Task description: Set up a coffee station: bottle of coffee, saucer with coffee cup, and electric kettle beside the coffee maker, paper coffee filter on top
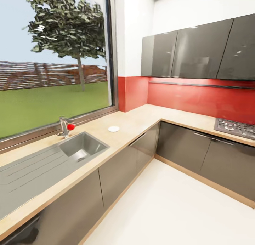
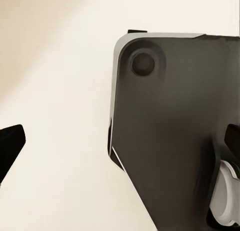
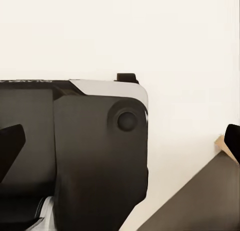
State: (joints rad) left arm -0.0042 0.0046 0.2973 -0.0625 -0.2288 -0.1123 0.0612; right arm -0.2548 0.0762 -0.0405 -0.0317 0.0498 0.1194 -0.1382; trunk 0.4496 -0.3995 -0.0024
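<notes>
Head view: saucer (image 1: 113, 129) on countertop (image 1: 141, 119).

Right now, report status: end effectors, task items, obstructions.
Both end effectors open, empty, pointing at floor. Saucer on countertop right of sink. No coffee maker beside it. Nothing around the saucer.

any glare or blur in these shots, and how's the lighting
Head view: bright, even daylight from the window, soft highlights on the glossy upper cabinets, lines bowed toward the edges, slightly soft. Both wrist views: pale floor washed out, the dark robot base close and soft-edged.
</notes>
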